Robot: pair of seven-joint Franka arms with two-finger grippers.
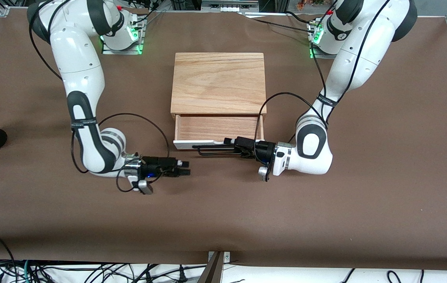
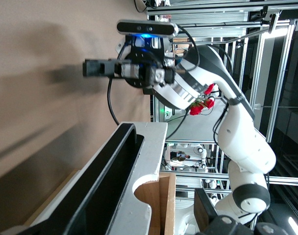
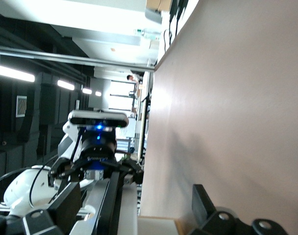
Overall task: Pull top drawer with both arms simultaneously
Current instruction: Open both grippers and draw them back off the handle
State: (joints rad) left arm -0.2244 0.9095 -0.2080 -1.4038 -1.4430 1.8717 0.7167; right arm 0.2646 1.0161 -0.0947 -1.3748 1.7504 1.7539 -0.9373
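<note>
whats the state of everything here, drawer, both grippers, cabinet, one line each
top drawer: pulled partly out of the cabinet, nothing visible inside
handle: black bar along the drawer's white front
left gripper: open, at the handle, not clamped
right gripper: open, holding nothing, off the handle, over bare table toward the right arm's end
cabinet: upright on the table, nothing on its top slab

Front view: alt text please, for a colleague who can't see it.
The white-fronted top drawer stands pulled out of the wood-grain cabinet. The left gripper is open at its thin black bar handle; the right gripper is open, off the handle, toward the right arm's end.
</note>
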